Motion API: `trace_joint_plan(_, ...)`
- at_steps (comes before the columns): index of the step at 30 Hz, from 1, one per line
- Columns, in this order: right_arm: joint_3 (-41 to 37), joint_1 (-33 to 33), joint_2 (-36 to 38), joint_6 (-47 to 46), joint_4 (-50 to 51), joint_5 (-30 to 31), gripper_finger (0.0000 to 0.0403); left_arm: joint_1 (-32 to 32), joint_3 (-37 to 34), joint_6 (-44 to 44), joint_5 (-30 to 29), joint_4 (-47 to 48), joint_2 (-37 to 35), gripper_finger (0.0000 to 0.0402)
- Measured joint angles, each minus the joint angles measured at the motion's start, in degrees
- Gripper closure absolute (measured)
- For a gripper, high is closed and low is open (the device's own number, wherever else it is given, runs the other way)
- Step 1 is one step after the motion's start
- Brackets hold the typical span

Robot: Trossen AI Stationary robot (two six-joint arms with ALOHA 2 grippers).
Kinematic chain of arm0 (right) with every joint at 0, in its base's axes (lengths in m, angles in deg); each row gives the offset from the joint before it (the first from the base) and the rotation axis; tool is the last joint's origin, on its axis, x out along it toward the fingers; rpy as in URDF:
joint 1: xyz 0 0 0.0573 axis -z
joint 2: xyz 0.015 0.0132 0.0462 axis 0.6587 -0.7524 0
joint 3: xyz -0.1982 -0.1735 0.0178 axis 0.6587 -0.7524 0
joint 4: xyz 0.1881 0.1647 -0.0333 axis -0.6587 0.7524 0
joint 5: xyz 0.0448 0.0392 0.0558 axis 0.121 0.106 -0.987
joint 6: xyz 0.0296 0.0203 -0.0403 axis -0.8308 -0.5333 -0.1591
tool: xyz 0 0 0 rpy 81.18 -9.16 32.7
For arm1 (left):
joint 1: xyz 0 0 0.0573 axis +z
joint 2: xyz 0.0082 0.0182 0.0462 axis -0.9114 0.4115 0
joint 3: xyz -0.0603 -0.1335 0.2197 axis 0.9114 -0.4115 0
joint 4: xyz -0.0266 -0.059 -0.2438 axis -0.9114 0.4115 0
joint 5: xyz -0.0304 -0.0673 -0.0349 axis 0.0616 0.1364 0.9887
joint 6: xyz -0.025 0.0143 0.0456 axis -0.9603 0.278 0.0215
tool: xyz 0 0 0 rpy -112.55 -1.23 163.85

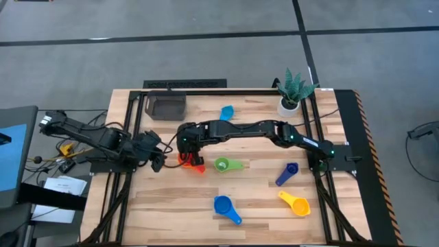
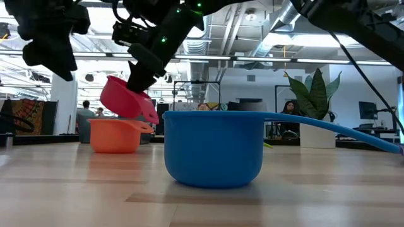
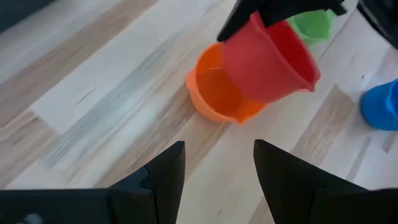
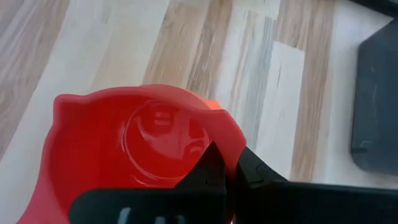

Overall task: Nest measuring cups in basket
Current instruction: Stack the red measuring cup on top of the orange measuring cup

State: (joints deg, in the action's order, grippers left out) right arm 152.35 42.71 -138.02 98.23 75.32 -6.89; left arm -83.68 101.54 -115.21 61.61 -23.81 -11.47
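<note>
My right gripper [image 4: 231,160] reaches across the table's middle and is shut on the red cup [image 2: 125,98], which hangs tilted just above the orange cup [image 2: 115,135]. The orange cup stands upright on its base on the table. My left gripper [image 3: 217,167] is open and hovers a little toward the table's left of both cups, touching nothing. The grey-brown basket [image 1: 168,106] stands near the far edge. The green [image 1: 223,165], light blue [image 1: 226,112], dark blue [image 1: 287,173], yellow [image 1: 295,203] and blue [image 1: 225,207] cups lie on the table. My right gripper holds the red cup by its side wall at the rim [image 4: 219,134], with one finger inside the bowl and one outside. The fingers come slanting down from above. The cup is lifted clear, tipped, with its bottom over the orange cup's mouth [image 3: 214,84].
A white plant pot [image 1: 289,105] stands at the far right corner. The metal frame rails [image 1: 130,137] run along the table's left and right sides. Bare wood shows near the front left [image 1: 164,206]. People sit in the room beyond the table.
</note>
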Motion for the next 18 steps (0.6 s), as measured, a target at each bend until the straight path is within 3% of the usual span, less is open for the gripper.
trace_joint_plan(18, -1.2, -0.2, 0.0, 3.1, -1.8, -0.6, 0.0377, 0.0, 0.0, -3.6, -1.6, -2.7, 0.9, 0.0223)
